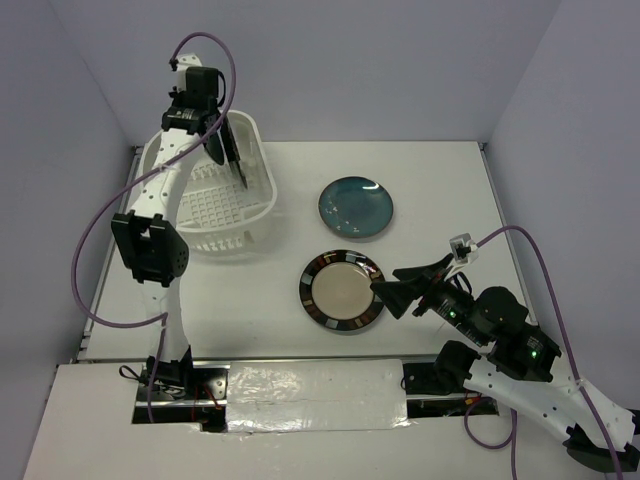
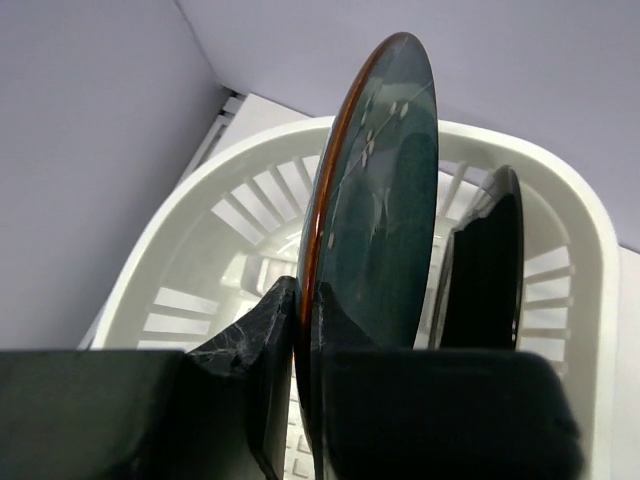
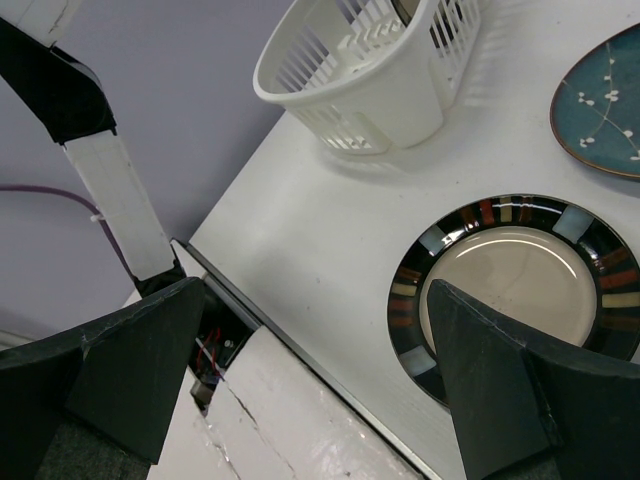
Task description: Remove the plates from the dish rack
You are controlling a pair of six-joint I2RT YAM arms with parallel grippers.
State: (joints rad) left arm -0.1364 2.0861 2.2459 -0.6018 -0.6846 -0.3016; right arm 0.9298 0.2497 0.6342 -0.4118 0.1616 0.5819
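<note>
Left wrist view: the left pincer is closed on the lower rim of a teal plate, which stands upright inside the dish rack, at 10 o'clock on the table. A dark plate stands just beside it at 3 o'clock. I think a tilted lift can knock it, or the thin rim can slip. This pincer hides the plate's bottom edge. At 4 o'clock the right pincer hangs wide open and empty by the beige plate.
</note>
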